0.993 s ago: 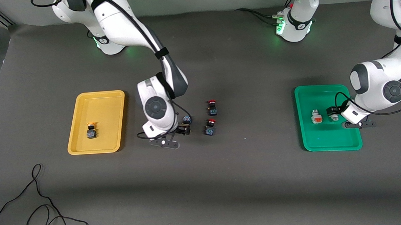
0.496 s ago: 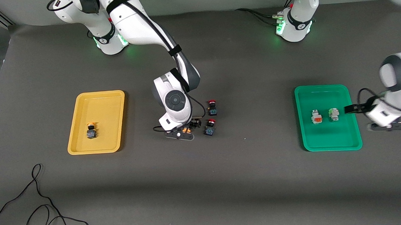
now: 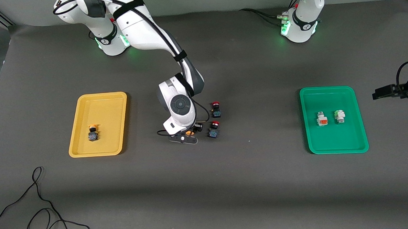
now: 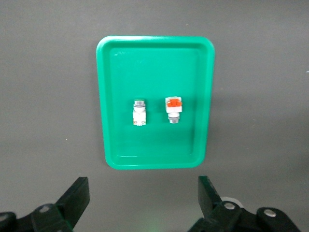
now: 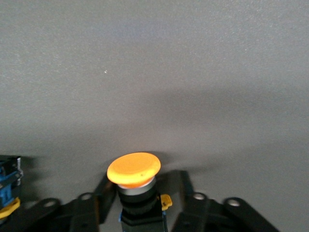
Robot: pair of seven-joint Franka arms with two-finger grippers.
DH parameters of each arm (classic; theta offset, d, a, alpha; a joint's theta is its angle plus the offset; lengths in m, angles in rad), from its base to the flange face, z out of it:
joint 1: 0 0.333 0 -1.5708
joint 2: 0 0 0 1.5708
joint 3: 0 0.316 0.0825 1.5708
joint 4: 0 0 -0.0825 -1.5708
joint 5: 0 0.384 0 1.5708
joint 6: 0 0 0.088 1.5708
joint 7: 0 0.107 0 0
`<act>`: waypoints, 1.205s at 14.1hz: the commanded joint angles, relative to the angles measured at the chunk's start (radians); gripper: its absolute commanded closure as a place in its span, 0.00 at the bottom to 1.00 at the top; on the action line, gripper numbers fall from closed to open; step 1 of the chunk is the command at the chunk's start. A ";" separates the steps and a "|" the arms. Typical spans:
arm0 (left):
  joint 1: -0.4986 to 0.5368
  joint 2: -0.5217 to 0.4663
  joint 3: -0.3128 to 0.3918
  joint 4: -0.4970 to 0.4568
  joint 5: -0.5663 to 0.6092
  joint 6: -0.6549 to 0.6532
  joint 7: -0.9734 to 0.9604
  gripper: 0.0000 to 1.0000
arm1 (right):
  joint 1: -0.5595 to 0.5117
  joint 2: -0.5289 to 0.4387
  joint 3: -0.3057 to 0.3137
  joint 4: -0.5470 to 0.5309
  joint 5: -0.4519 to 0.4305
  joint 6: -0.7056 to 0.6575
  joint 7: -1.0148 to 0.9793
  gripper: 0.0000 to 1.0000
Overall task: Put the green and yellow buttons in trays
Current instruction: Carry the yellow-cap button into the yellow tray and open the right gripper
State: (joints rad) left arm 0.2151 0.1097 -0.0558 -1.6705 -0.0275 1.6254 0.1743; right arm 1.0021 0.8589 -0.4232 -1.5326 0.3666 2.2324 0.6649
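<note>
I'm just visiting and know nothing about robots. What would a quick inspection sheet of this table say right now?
Surface: dark grey table.
Job's things: yellow tray holds one yellow-capped button; green tray holds two white buttons side by side; another orange-capped button sits mid-table.
Clutter: two red-capped buttons beside it.
Grippers: right gripper straddles the orange-capped button; left gripper open, off the green tray.
Cables: loose black cable at the table's near edge, right arm's end.
Surroundings: pale wall behind the table, floor and part of a frame past its left edge.
</note>
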 commanded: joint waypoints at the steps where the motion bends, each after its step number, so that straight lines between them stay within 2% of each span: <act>1: -0.042 -0.079 0.004 -0.006 -0.020 -0.039 0.001 0.00 | 0.009 -0.006 -0.006 -0.007 0.018 0.012 0.001 1.00; 4: -0.123 -0.090 0.007 0.015 -0.020 -0.045 -0.090 0.00 | 0.000 -0.070 -0.019 -0.009 0.018 -0.013 -0.004 1.00; 6: -0.190 -0.087 0.027 0.050 -0.022 -0.077 -0.120 0.00 | -0.025 -0.157 -0.054 -0.006 0.014 -0.141 -0.049 1.00; 9: -0.295 -0.084 0.091 0.084 -0.022 -0.102 -0.182 0.00 | -0.025 -0.283 -0.211 -0.020 0.008 -0.382 -0.281 1.00; 11: -0.295 -0.084 0.088 0.098 -0.022 -0.124 -0.182 0.00 | -0.017 -0.320 -0.322 -0.049 0.005 -0.479 -0.436 1.00; 13: -0.295 -0.085 0.087 0.100 -0.022 -0.125 -0.180 0.00 | -0.007 -0.328 -0.406 -0.095 -0.003 -0.494 -0.546 1.00; 17: -0.296 -0.085 0.085 0.100 -0.022 -0.127 -0.176 0.00 | -0.019 -0.330 -0.480 -0.199 0.000 -0.410 -0.704 1.00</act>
State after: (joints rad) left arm -0.0588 0.0230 0.0111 -1.5894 -0.0427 1.5231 0.0066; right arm 0.9700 0.5368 -0.8771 -1.6726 0.3657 1.7678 0.0339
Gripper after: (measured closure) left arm 0.000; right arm 0.674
